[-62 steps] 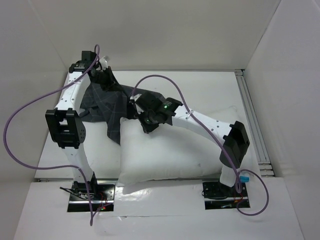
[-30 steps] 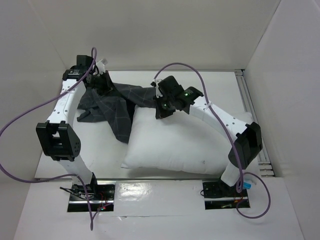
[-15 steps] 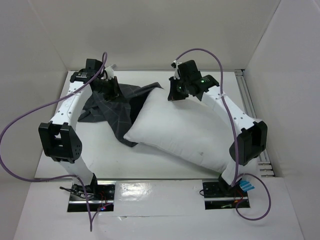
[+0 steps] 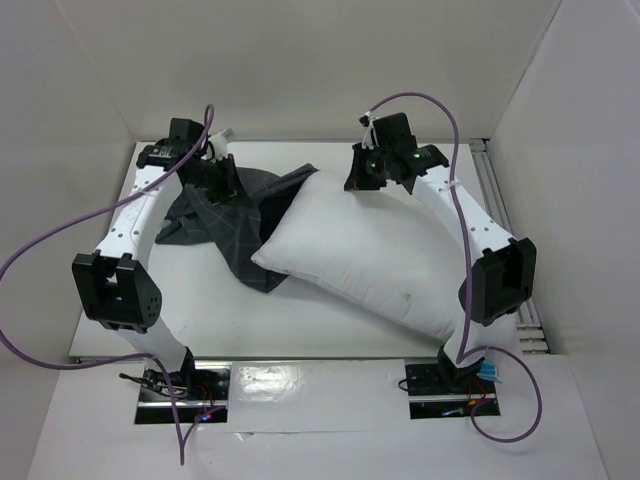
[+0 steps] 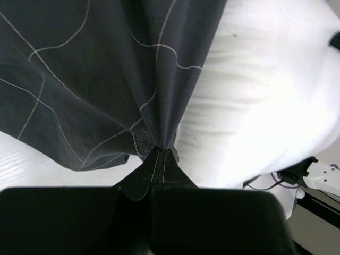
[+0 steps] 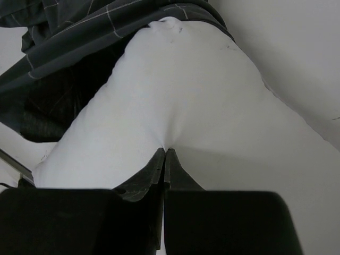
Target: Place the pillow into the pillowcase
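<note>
The white pillow (image 4: 370,255) lies slanted across the table, its far corner lifted by my right gripper (image 4: 360,180), which is shut on the pillow a little way in from that corner. In the right wrist view the pillow (image 6: 175,101) puckers into the closed right gripper (image 6: 165,150). The dark checked pillowcase (image 4: 225,215) lies rumpled at the far left, partly under the pillow's left end. My left gripper (image 4: 222,180) is shut on a gathered fold of it. The left wrist view shows the pillowcase (image 5: 101,74) pinched at the left gripper (image 5: 161,151), with the pillow (image 5: 255,95) beside it.
White walls enclose the table on the left, back and right. A metal rail (image 4: 505,240) runs along the right edge. Purple cables (image 4: 40,250) loop off both arms. The arm bases (image 4: 185,385) sit at the near edge.
My right gripper has carried the pillow's corner toward the far right, swinging the pillow into a slant and clear of most of the pillowcase. The left arm has barely moved.
</note>
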Robot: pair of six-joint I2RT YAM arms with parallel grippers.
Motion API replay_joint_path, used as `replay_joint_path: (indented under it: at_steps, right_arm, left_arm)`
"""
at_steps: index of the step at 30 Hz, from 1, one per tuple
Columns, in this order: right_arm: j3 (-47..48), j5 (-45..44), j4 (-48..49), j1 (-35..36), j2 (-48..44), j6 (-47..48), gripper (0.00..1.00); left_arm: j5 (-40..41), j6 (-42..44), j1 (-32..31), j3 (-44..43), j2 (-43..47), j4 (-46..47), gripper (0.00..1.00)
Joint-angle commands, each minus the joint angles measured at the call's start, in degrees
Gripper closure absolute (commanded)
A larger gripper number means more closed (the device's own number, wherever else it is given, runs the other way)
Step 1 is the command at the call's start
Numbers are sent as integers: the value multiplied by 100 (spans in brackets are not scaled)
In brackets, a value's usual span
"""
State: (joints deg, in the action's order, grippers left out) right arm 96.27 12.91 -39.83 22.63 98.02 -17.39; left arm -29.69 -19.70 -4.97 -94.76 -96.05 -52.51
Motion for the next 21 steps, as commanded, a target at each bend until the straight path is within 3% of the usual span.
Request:
replay_joint_path:
  at_steps: [1,10,21]
  right_arm:
    - [103,-69,705,-84,156,-19,100]
    - [-204,-368,1039,-84,288,-265,100]
    - [-152,-228,1293,-321,394,-616,100]
  left_arm:
    - [-212,116,-56,72,385,-207,100]
    - [-161,116,-56,-16,561,-453,100]
    - [359,116,-109,828,1202,-629,100]
